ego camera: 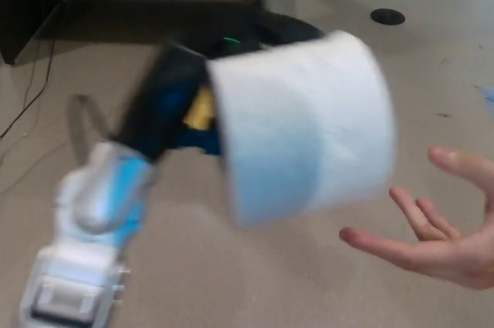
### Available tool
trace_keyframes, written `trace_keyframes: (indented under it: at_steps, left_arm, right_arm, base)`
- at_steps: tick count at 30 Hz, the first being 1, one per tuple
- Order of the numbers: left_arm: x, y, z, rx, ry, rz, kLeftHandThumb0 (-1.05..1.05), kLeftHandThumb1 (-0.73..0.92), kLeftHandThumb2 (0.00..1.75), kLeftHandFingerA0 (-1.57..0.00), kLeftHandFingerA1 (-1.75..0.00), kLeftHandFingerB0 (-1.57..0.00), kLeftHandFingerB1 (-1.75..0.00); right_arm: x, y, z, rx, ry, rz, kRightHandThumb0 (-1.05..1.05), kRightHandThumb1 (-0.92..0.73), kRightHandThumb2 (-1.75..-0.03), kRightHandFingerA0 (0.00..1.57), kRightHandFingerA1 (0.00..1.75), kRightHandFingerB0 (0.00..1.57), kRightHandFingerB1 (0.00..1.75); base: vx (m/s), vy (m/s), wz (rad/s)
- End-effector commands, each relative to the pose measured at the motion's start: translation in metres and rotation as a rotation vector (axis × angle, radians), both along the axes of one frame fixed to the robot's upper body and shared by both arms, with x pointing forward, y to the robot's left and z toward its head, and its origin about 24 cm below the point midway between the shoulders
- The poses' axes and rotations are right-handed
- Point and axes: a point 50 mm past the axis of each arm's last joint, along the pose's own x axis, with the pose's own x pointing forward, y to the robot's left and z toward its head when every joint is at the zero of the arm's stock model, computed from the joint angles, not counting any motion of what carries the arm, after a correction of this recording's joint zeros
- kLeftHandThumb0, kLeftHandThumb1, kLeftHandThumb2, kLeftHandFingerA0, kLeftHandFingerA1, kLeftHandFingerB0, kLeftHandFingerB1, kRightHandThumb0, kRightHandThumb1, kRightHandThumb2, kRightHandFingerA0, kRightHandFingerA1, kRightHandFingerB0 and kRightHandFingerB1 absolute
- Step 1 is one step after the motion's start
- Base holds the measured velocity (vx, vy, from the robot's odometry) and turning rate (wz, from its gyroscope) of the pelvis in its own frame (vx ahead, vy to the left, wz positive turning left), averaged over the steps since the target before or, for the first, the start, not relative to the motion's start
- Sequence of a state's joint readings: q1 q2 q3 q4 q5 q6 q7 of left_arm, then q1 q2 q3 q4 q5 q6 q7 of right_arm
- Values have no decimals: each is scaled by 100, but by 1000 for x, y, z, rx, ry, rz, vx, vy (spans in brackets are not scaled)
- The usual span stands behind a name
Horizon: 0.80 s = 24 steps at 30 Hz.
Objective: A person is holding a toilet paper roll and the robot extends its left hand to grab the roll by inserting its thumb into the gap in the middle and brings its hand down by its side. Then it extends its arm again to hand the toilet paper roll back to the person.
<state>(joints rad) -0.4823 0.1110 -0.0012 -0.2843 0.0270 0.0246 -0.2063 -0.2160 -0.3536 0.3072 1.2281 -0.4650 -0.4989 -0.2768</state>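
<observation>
Forearm (pixel 93 212), silver and blue, was blurred at lower left; person's hand (pixel 436 228) was held open at lower right, apart from the toilet paper roll (pixel 305 123); roll was gripped by the left hand (pixel 193 81), fingers closed over its top.

A blurred toilet paper roll (pixel 305 123) rides on the robot's left hand (pixel 220 85), clear of a person's open hand (pixel 432 228) waiting palm-up just beyond it, over beige carpet (pixel 231 282).
</observation>
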Motion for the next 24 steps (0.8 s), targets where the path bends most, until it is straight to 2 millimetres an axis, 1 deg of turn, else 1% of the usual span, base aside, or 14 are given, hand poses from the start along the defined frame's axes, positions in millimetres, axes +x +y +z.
trace_keyframes:
  at_steps: [1,2,5,6,8,10,12,13,16,17,18,20,21,24]
  left_arm:
    - [-4,51,-9,-54,81,83,-3,81,74,-103,-132,-83,-112]
    - [-4,55,-10,-53,83,88,-9,84,70,-102,-134,-81,-116]
    - [-7,87,-21,-61,126,148,-8,84,71,-101,-132,-82,-113]
    - [-10,98,-28,-63,139,180,-4,81,74,-101,-132,-82,-113]
    - [-18,117,-43,-79,197,226,-8,86,66,-98,-135,-82,-117]
    - [-27,131,-59,-72,239,265,-6,84,71,-103,-132,-81,-115]
    - [-36,147,-81,-70,287,304,-10,84,68,-103,-130,-81,-118]
    - [-37,149,-82,-70,288,307,-10,84,68,-103,-130,-81,-118]
    - [-60,177,-130,-57,423,435,-5,79,72,-103,-135,-82,-118]
    - [-71,186,-149,-55,480,480,-1,76,81,-101,-140,-81,-120]
    - [-78,191,-160,-59,511,501,1,72,89,-100,-143,-81,-121]
    - [-91,197,-180,-63,572,549,-2,71,90,-100,-144,-81,-123]
    - [-103,200,-195,-74,620,581,0,65,100,-102,-144,-83,-123]
    - [-121,206,-217,-52,709,631,-10,68,94,-97,-149,-79,-130]
  right_arm:
    - [-1,-4,-1,-16,25,-7,-49,-60,-89,61,62,40,52]
    - [-1,-4,-1,-17,25,-7,-49,-60,-89,61,62,40,52]
    - [0,-3,0,-17,22,-7,-49,-59,-89,60,62,41,52]
    - [0,-4,-1,-27,24,-4,-49,-60,-89,60,62,41,52]
    - [1,-3,-1,-29,27,-8,-49,-59,-90,59,62,40,52]
    - [1,-3,-1,-28,31,-10,-49,-59,-90,59,62,40,52]
    - [1,-2,-1,-18,30,-11,-49,-60,-89,59,62,40,52]
    - [2,-2,-1,-18,29,-11,-49,-60,-89,59,62,40,52]
    - [2,-2,0,-27,28,-6,-49,-60,-91,58,62,40,52]
    - [3,-2,0,-25,29,-6,-45,-73,-62,65,49,46,38]
    - [3,-2,0,-24,29,-5,-45,-73,-62,65,49,46,38]
    - [5,-2,1,-30,26,-2,-45,-73,-62,64,49,46,38]
    - [5,-2,1,-34,26,-1,-45,-73,-63,64,49,46,38]
    - [6,-3,1,-32,26,-4,-45,-73,-63,64,51,47,39]
  base:
    - [0,0,0]
    - [0,0,0]
    - [0,0,0]
    - [0,0,0]
    - [0,0,0]
    - [0,0,0]
    - [0,0,0]
    - [0,0,0]
    - [0,0,0]
    - [0,0,0]
    - [0,0,0]
    - [0,0,0]
    - [0,0,0]
    - [0,0,0]
